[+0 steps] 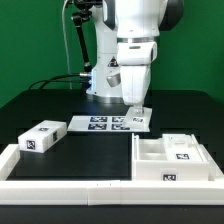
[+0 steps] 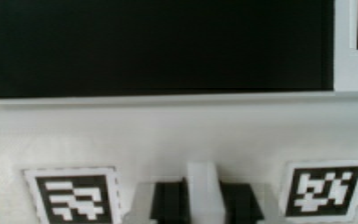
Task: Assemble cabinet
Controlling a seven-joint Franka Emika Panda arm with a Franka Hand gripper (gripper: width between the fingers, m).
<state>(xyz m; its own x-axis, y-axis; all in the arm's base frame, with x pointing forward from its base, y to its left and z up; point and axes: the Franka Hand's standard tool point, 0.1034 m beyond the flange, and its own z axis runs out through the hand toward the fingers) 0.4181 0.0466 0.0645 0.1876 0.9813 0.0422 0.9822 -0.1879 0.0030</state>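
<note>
Exterior view showed a white block (image 1: 40,138) by the worktop's (image 1: 90,150) edge at the exterior view's left. The marker board (image 1: 100,124) lay toward the back edge, with the claw (image 1: 136,104) low over a small tagged piece (image 1: 139,118). The cabinet body (image 1: 176,160) sat in the front corner at the exterior view's right. The claw was pinching that piece. The step probably called for moving that piece with the claw.

cabinet block (image 1: 40,138): exterior view's left | marker board (image 1: 100,124): centre, farther back | cabinet body (image 1: 176,160): exterior view's right

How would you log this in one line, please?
gripper: jaws pinching a small piece | near marker board | cabinet body: exterior view's right | block: exterior view's left
</note>
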